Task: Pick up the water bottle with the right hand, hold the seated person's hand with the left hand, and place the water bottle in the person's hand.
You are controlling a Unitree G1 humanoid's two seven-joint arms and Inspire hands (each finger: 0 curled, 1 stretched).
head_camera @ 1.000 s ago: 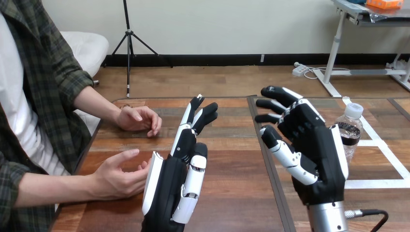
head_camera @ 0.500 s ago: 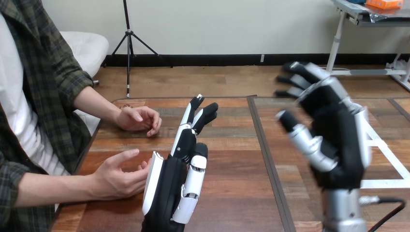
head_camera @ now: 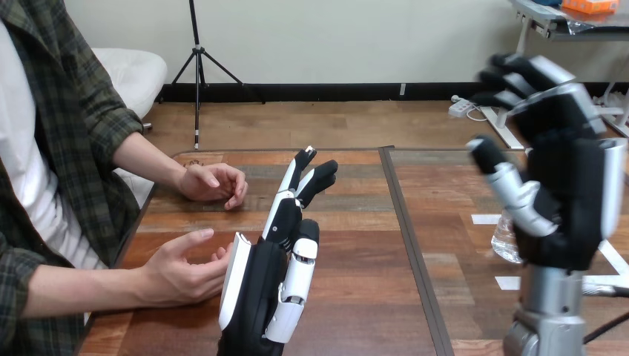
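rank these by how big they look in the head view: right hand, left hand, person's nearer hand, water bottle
1. right hand
2. left hand, seen edge-on
3. person's nearer hand
4. water bottle, mostly hidden behind the right hand, so only its visible part ranks last

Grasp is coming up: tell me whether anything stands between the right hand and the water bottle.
Nothing visible does. The open right hand is raised in front of the water bottle, which stands on the table, mostly hidden behind it.
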